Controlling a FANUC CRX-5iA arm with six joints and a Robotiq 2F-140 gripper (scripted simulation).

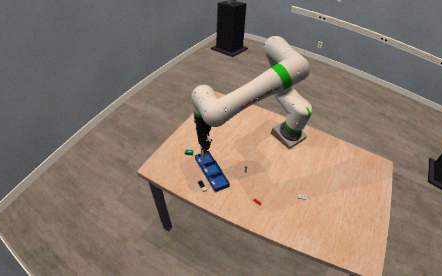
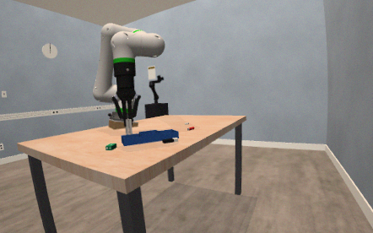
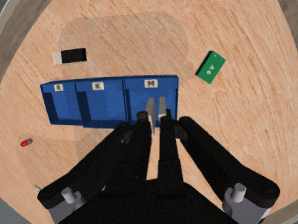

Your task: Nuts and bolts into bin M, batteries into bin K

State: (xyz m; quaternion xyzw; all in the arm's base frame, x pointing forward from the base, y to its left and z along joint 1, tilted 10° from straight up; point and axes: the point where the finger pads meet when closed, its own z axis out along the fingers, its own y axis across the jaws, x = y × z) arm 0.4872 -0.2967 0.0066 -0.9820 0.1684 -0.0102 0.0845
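My gripper [image 1: 204, 151] [image 2: 128, 128] [image 3: 157, 105] hangs just above the end compartment of a blue row of three bins [image 1: 219, 180] [image 2: 148, 137] [image 3: 100, 104], the one nearest the green piece. Its grey fingertips stand almost together, and I see nothing between them. A black-and-white battery [image 1: 202, 186] [image 2: 170, 140] [image 3: 72, 56] lies beside the bins. A small dark bolt [image 1: 246, 168] lies on the table past the bins. A red piece [image 1: 257, 201] [image 2: 191, 127] [image 3: 27, 143] and a small white piece [image 1: 302, 196] [image 2: 186, 124] lie farther out.
A green block [image 1: 188, 151] [image 2: 110, 146] [image 3: 210, 67] lies near the table's corner, close to the bins. The arm's base [image 1: 290, 136] stands at the back of the wooden table [image 1: 326, 210]. The table's edge runs close by the bins.
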